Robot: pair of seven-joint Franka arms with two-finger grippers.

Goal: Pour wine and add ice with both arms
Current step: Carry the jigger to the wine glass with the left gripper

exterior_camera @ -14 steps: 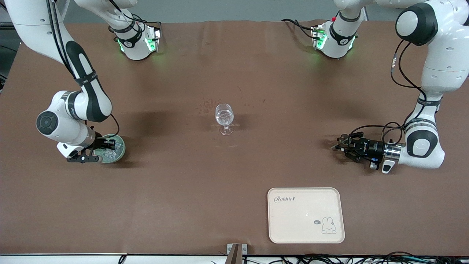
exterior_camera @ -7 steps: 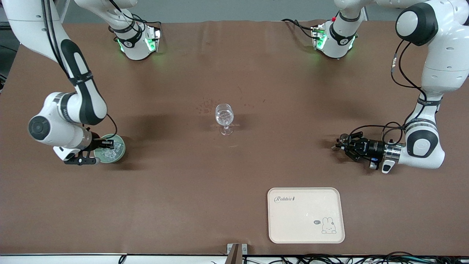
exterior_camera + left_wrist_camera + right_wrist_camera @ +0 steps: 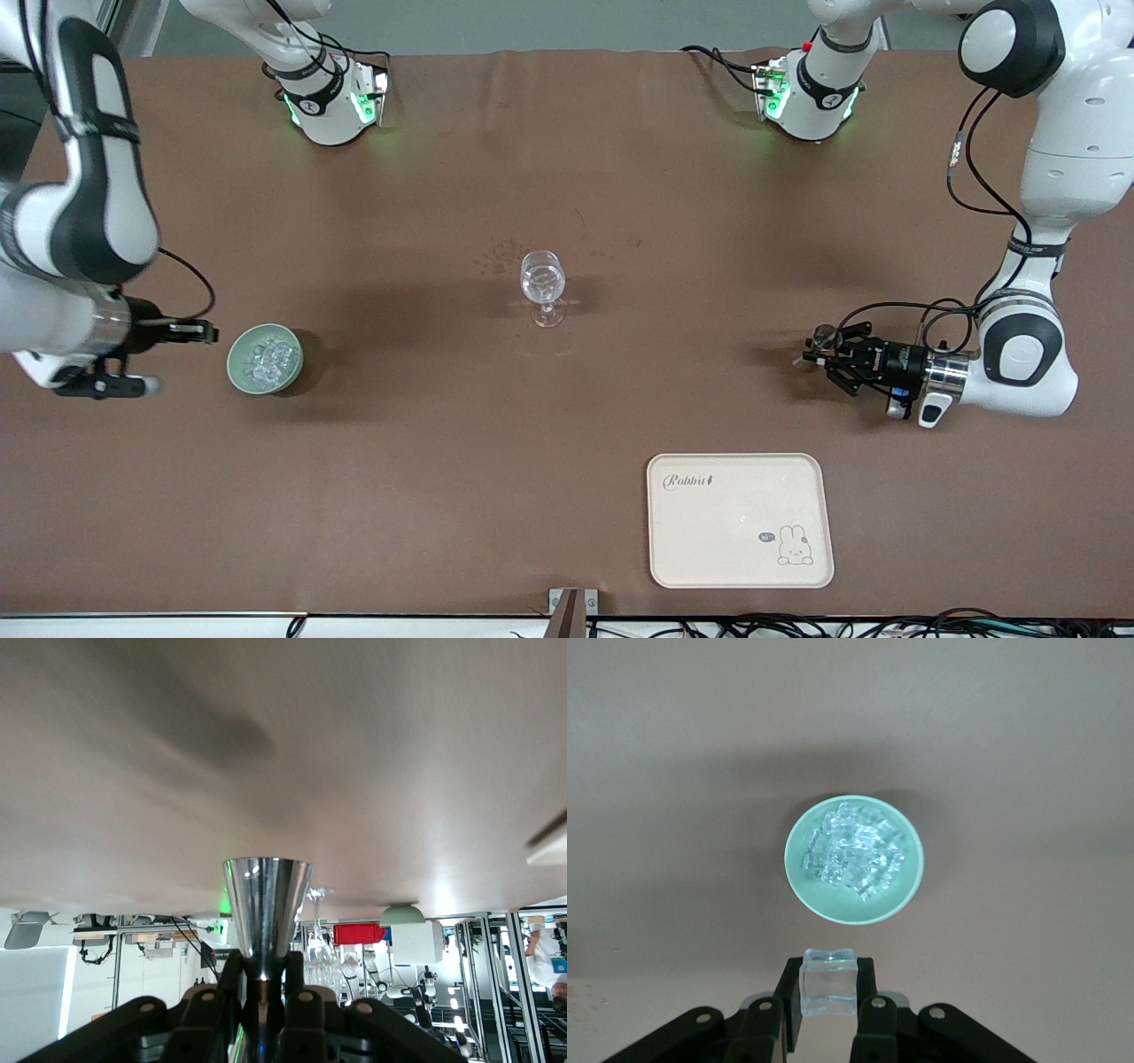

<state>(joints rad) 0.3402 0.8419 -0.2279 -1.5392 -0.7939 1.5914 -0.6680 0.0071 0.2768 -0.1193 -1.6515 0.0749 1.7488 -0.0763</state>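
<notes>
My right end effector (image 3: 829, 1014) is closed on one clear glassy ice cube (image 3: 829, 981), raised over the surface (image 3: 425, 461) near the edge at the right arm's end, just beside the pale green round bowl (image 3: 240, 350) that holds the heap of small clear ice cubes (image 3: 853, 850). The clear stemmed wine glass (image 3: 542, 285) stands upright near the middle of the surface, well apart from the bowl.

To do this step well, I judge I should keep a firm pinch, since the cube looks slick, carry it level until it is centred over the glass's mouth, then lower close before releasing so it does not bounce out.

My left end effector (image 3: 264, 988) is rising near the edge at the left arm's end, closed on a shiny metal cone-shaped cup (image 3: 265, 912).
</notes>
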